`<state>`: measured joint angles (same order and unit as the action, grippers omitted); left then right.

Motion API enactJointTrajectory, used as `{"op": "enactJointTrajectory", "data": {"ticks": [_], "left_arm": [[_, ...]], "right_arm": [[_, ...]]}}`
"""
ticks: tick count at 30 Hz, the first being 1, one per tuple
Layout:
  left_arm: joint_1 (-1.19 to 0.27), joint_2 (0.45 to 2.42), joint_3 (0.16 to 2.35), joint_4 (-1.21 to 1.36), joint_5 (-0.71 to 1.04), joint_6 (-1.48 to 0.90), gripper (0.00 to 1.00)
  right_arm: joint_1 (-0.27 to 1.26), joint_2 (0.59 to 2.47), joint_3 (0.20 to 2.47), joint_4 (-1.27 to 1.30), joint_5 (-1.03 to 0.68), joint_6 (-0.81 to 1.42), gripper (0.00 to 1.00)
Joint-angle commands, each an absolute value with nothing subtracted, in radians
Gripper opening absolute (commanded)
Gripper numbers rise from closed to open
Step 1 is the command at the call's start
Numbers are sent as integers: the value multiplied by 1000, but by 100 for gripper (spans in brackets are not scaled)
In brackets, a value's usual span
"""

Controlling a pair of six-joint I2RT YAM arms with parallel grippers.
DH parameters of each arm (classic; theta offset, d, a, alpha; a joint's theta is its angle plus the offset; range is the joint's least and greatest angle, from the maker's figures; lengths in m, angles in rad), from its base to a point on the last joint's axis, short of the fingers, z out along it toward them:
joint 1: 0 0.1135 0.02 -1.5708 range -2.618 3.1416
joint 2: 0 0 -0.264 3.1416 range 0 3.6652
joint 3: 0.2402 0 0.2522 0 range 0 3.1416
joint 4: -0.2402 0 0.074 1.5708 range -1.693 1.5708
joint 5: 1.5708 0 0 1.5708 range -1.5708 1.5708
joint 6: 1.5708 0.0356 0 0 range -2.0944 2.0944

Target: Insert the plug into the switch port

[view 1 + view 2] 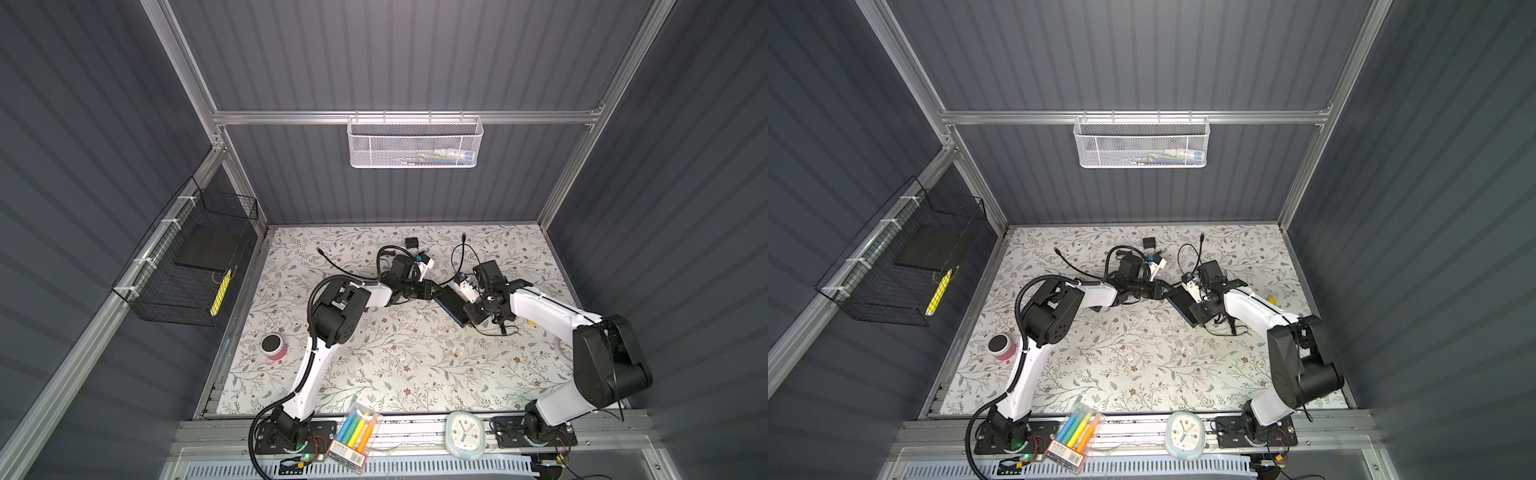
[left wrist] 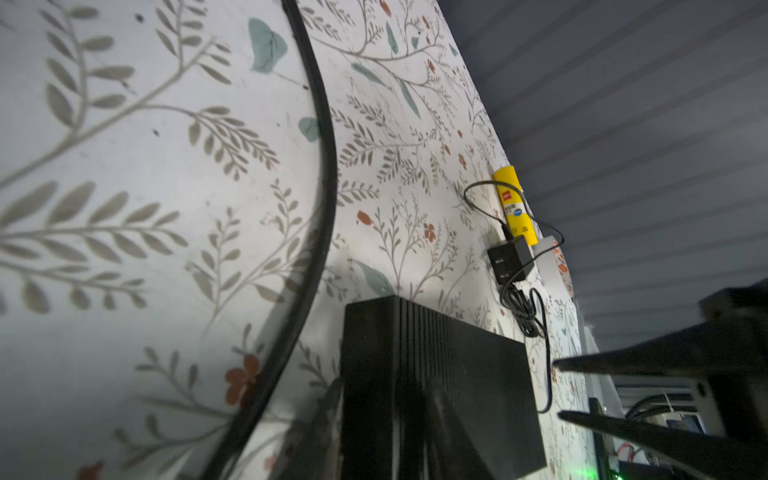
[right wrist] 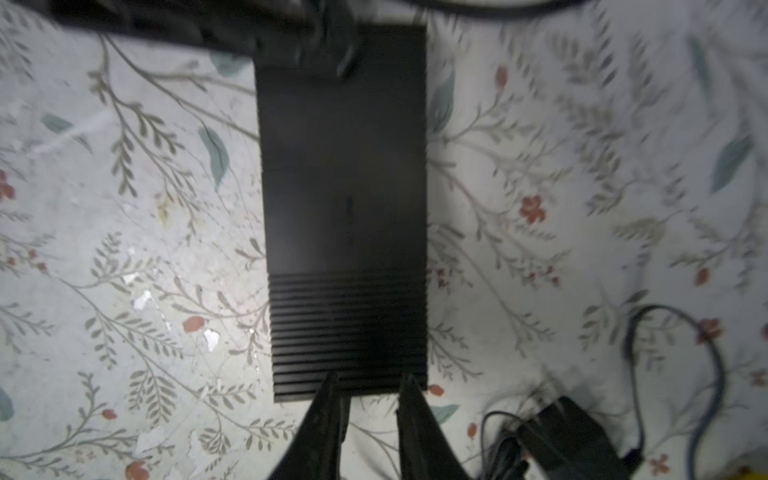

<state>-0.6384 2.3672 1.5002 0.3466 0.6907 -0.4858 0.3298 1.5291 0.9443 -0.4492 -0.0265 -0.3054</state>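
The switch (image 1: 451, 303) (image 1: 1183, 305) is a flat black box with a ribbed end, lying mid-table. My left gripper (image 1: 438, 291) (image 2: 386, 419) is shut on its left end, one finger on each face. Over the ribbed end (image 3: 349, 332) my right gripper (image 1: 469, 318) (image 3: 371, 386) stands open and empty. Its two spread fingertips also show in the left wrist view (image 2: 582, 361). A thin black cable ends in a small plug (image 1: 462, 237) (image 1: 1201, 237) at the far side, free of both grippers. The switch ports are hidden.
A black power adapter (image 2: 509, 259) (image 3: 573, 440) with coiled cord lies by the switch, beside a yellow glue stick (image 2: 513, 203). A thick black cable (image 2: 320, 208) curves left of the switch. A pink-based cylinder (image 1: 273, 347) stands near left. Markers (image 1: 353, 436) and a clock (image 1: 465, 434) sit at the front rail.
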Motion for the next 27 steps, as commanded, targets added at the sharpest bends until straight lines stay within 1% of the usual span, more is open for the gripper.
{"op": "enactJointTrajectory", "data": {"ticks": [1,5,13,20,27], "left_arm": [[-642,2423,1441,66,653,-492,32],[-631,2407,1444,57,648,-479,33],[-623,2401,1478,58,674,-462,35],[-622,2407,1495,86,705,-468,35],[-622,2419,1520,81,726,-462,35]], "right_arm": [[328,1465,906,-420,-15,-295,30],[307,1396,872,-473,5,-297,32],[301,1342,777,-527,-54,-330,34],[302,1376,755,-496,-69,-363,35],[303,1444,792,-480,-41,-402,35]]}}
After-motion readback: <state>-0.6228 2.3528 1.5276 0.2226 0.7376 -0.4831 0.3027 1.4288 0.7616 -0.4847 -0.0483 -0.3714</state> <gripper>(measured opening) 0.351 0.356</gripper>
